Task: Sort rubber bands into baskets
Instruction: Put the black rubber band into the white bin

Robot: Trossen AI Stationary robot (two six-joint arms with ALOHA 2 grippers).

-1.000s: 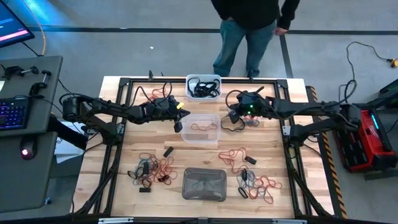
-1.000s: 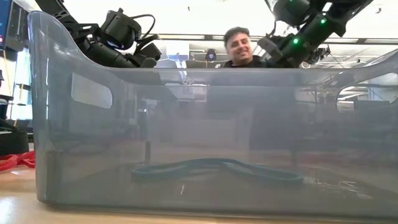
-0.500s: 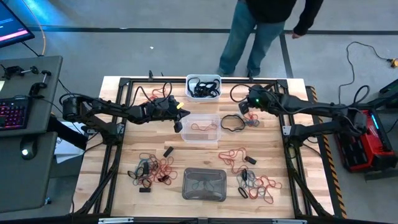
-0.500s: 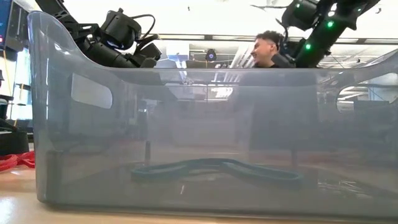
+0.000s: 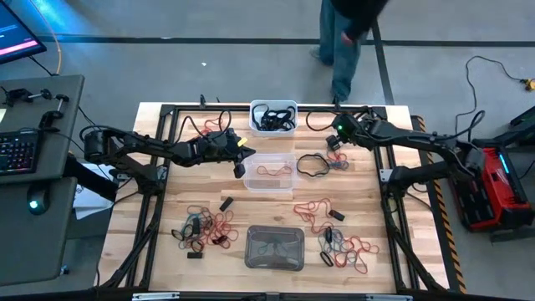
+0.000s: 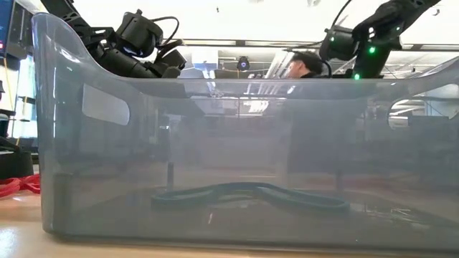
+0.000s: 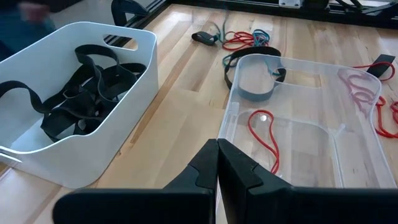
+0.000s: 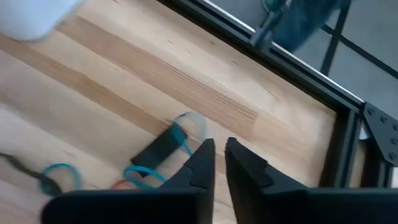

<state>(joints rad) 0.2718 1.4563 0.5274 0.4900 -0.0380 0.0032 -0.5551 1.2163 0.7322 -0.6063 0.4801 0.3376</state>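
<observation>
The white basket (image 5: 273, 115) at the far edge holds black rubber bands (image 7: 81, 93). The clear basket (image 5: 272, 172) holds a red band (image 7: 266, 134). The grey basket (image 5: 274, 247) holds a teal band (image 6: 251, 193). Loose rubber bands lie in heaps at the near left (image 5: 205, 230) and near right (image 5: 341, 247). A black band (image 5: 313, 165) lies beside the clear basket. My left gripper (image 7: 217, 149) hangs shut over the clear basket's left rim. My right gripper (image 8: 219, 155), narrowly open and empty, points down over bare table near teal bands (image 8: 163, 149).
Black frame bars (image 5: 209, 109) run around the table. A person (image 5: 343, 38) walks past beyond the far edge. More red bands (image 5: 318, 206) and small black bands (image 5: 226, 203) lie to the left and right of the baskets. A desk with a keyboard (image 5: 17, 150) stands to the left.
My right gripper has swung from beside the black band toward the table's far right and has tipped more steeply downward. The black band lies where it was. The person beyond the table has walked to the right.
</observation>
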